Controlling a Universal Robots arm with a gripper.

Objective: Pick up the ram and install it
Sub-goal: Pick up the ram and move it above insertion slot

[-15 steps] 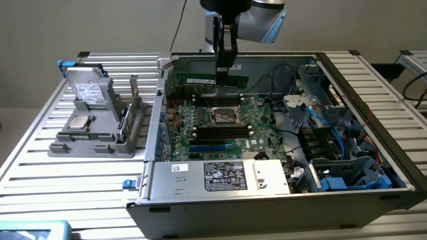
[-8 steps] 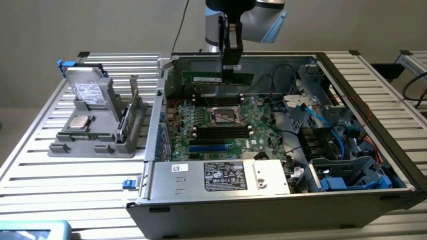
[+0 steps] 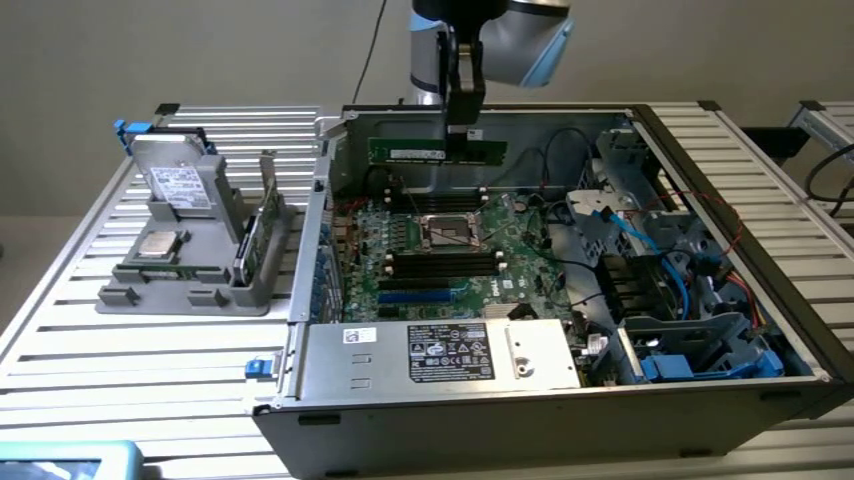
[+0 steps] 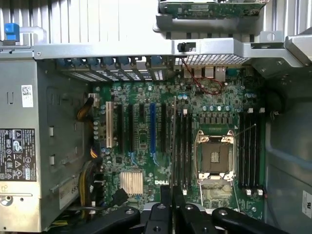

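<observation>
The ram, a slim green stick with a white label, hangs level above the back of the open computer case. My gripper is shut on its right part from above. In the wrist view the ram shows edge-on as a thin line running out from between my fingers, over the black memory slots beside the processor socket. The stick is still above the motherboard and touches no slot.
A grey holder on the exterior view's left carries a drive, a square silver chip and an upright green card. The power supply sits at the case front. Blue and black cables crowd the right.
</observation>
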